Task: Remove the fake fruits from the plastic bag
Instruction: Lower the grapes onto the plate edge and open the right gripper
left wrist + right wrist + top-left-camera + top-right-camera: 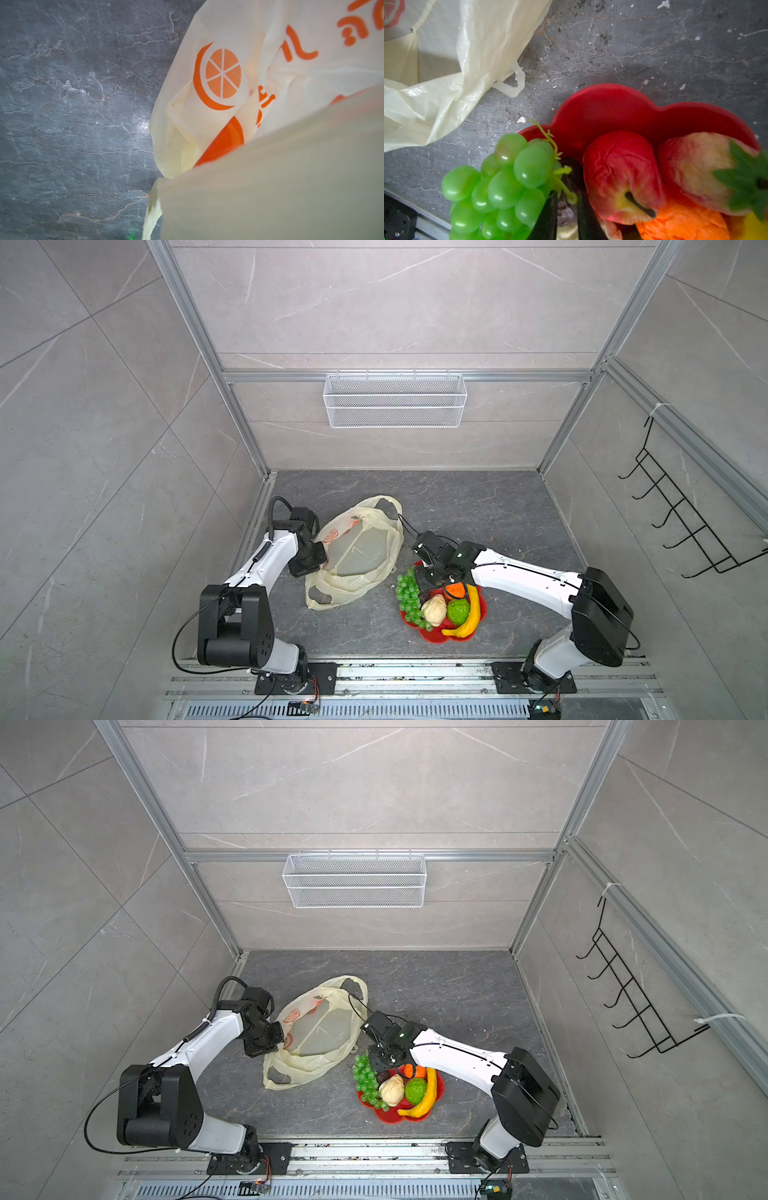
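Left hand (318, 562) clamps plastic bag (358, 548) edge; right hand (429, 578) slightly apart over plate (436, 639) rim.

- Both top views look steeply down from high up, far off, sharing the whole tabletop (478, 506).
- Left wrist view sits almost against the bag (182, 128).
- Right wrist view looks closely down on the plate (612, 108).

Dark grey veined stone desk (478, 510), white flecks scattered. Directly on it: crumpled pale-yellow plastic bag (353, 585), mouth open; red flower-shaped plate (457, 638) just beside, not touching. Green grape bunch (407, 597) overhung plate rim; desk contact unclear.
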`<state>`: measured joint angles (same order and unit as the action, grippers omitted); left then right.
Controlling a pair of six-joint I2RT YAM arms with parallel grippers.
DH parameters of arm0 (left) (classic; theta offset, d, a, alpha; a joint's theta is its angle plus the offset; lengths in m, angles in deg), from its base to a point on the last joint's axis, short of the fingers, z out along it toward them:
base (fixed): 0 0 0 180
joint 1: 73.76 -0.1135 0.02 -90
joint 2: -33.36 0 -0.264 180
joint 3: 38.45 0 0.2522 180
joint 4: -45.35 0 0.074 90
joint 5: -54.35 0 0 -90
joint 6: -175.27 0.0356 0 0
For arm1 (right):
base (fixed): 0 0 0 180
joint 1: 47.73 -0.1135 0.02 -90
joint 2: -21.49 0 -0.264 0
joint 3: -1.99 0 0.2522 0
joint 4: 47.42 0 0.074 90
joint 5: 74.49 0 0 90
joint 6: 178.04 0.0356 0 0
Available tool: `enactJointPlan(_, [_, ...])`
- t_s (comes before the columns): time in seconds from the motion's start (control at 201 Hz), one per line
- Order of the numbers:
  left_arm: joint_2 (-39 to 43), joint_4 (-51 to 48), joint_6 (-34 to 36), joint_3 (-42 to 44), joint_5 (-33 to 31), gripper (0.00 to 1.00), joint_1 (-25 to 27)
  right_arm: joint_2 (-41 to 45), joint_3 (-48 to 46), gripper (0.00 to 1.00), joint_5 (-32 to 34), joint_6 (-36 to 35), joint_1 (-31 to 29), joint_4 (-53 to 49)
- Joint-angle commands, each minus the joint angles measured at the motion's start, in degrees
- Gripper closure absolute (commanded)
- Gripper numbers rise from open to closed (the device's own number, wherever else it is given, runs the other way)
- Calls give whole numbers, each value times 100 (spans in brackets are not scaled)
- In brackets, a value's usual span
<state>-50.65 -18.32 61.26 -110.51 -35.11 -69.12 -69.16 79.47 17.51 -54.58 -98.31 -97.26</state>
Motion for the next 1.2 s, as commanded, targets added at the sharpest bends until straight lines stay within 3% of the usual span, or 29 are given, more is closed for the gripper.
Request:
enactJointPlan(0.0, [209,-82,107,-195,21,99,22,74,-71,77,-21,-64,6,87])
enactJointPlan(0.393, [297,-53,120,-207,-35,99,19,766,-158,66,97,-171,9,-65])
enactJointPlan(0.607, [173,10,131,-573,48,100,19,1623,-150,55,629,-259,20,-426])
enactJointPlan(0.677, [-85,-165,240,-1109,236,100,88,1989,-166,53,1017,-279,18,-604])
enactJointPlan(0.811, [-697,-301,593,-2342,-7,100,566,2642,-260,50,1787,-312,15,-857])
enactJointPlan(0.941, [-1557,-255,816,-3509,525,100,847,3285,-471,49,2435,-86,18,-1060])
enactJointPlan(1.195, [-3557,-281,529,-6097,860,100,1312,4449,-1296,45,2912,349,14,-1100])
